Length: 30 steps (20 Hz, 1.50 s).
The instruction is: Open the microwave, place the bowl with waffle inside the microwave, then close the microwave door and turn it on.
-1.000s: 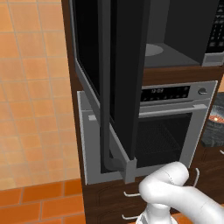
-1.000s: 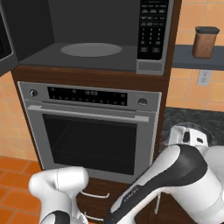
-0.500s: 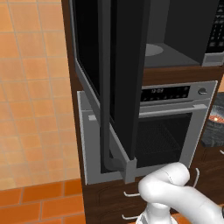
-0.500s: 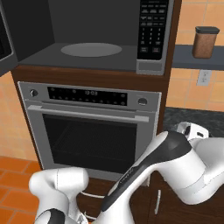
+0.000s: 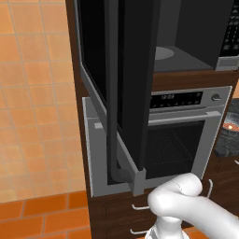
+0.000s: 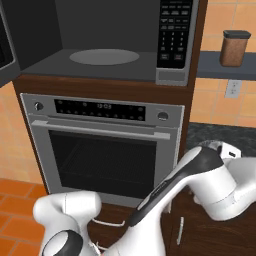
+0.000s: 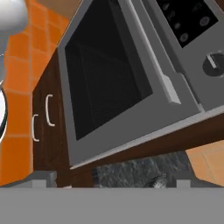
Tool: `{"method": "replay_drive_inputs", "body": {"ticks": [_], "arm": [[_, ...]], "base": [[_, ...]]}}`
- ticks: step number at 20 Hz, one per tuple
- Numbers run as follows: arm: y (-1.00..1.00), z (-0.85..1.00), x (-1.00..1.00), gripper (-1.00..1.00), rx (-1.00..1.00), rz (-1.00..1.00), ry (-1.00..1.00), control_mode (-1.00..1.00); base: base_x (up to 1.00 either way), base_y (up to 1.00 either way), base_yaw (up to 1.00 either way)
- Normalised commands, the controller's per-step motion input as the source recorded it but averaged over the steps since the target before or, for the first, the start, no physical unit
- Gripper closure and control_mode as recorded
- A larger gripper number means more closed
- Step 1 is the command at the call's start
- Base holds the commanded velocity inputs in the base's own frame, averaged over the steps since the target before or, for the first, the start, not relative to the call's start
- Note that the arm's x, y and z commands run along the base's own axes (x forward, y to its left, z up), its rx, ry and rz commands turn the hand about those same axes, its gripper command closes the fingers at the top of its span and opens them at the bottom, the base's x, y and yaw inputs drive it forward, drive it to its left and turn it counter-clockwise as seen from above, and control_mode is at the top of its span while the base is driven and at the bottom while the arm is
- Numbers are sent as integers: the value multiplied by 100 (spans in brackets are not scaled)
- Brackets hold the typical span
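Orange wall tiles (image 5: 32, 93) are backing a dark wood cabinet column that is carrying the microwave (image 6: 115, 42) directly above the steel oven (image 6: 102, 150). The microwave door (image 5: 128, 88) is standing swung wide open toward the left, exposing the grey cavity and its round turntable (image 6: 104, 56). The tool (image 7: 111, 183) is sitting to the right of the oven, its jaws spread fully apart and holding nothing. A brown canister (image 6: 235, 48) is resting on the shelf (image 6: 225, 67) at right.
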Motion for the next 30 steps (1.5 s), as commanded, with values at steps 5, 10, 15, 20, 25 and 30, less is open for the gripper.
{"method": "replay_drive_inputs", "body": {"ticks": [5, 10, 15, 20, 25, 30], "arm": [[-24, -35, 60, -100, 0, 0, 4, -100], [-25, -37, 64, -100, 0, 0, 6, -100], [-36, -37, 59, -100, 0, 0, 4, -100], [-32, -30, 53, -100, 0, 0, 2, -100], [-28, -32, 37, -100, 0, 0, 0, -100], [-21, -32, 29, -100, 0, 0, 0, -100]], "base": [[0, 0, 0], [0, 0, 0], [0, 0, 0], [0, 0, 0], [0, 0, 0], [0, 0, 0]]}}
